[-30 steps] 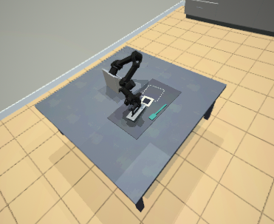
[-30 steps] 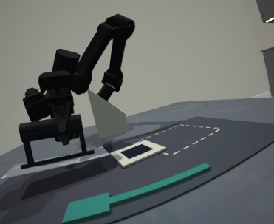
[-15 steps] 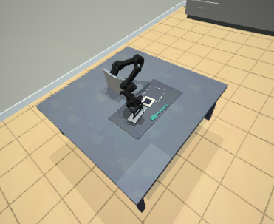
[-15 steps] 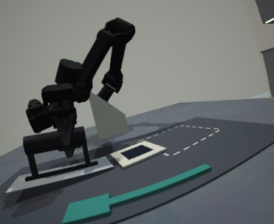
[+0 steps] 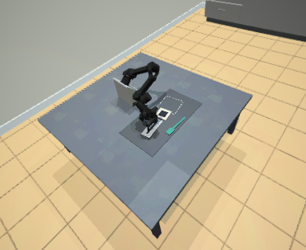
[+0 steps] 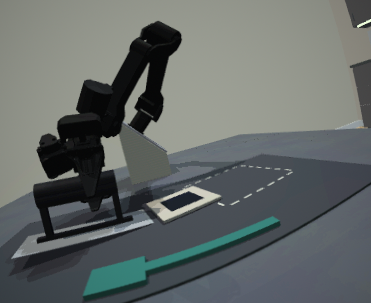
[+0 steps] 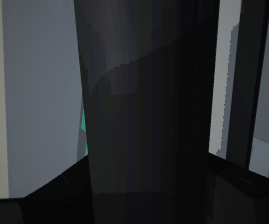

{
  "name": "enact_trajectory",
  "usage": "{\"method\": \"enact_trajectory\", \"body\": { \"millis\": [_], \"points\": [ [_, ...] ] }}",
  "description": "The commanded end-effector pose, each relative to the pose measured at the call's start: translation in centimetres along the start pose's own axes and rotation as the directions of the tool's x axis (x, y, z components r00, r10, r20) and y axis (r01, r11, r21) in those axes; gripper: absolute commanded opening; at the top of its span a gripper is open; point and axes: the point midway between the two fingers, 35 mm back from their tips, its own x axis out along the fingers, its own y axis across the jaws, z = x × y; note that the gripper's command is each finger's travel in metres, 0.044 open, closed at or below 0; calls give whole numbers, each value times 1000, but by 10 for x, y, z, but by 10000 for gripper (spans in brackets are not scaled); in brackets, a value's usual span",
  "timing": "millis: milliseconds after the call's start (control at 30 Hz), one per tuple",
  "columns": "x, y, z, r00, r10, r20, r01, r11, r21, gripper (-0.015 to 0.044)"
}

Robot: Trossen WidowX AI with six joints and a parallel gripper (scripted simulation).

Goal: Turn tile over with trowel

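Note:
My gripper (image 5: 152, 125) (image 6: 95, 205) (image 7: 142, 153) is shut on the black handle of the trowel (image 5: 148, 134) (image 6: 30, 248) (image 7: 145, 100). The trowel's flat silver blade is low over the mat (image 5: 153, 148) (image 6: 333, 176), with a shadow under its rear end. Its front end is at the tile's near edge; whether they touch, I cannot tell. The tile (image 5: 159, 115) (image 6: 168, 219) lies flat, pale with a dark square mark facing up. It is beside the dashed outline (image 5: 182, 101) (image 6: 291, 170), mostly or wholly outside it. The handle hides most of the wrist view.
A teal spatula-like tool (image 5: 170, 130) (image 6: 115, 276) lies along the mat's edge, beside the trowel and tile. An upright pale panel (image 5: 124, 92) (image 6: 145, 159) stands near the arm's base. The table (image 5: 89, 143) extends around the mat.

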Motion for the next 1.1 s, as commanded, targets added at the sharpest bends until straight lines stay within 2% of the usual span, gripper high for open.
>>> {"method": "enact_trajectory", "body": {
  "millis": [0, 767, 1067],
  "points": [
    [2, 3, -10, 1000, 2, -12, -2, 1000, -12, 0],
    [-1, 4, -46, 1000, 2, -13, -2, 1000, -9, 0],
    [-11, 16, -41, 997, 5, -79, 1, 998, 68, 0]
  ]
}}
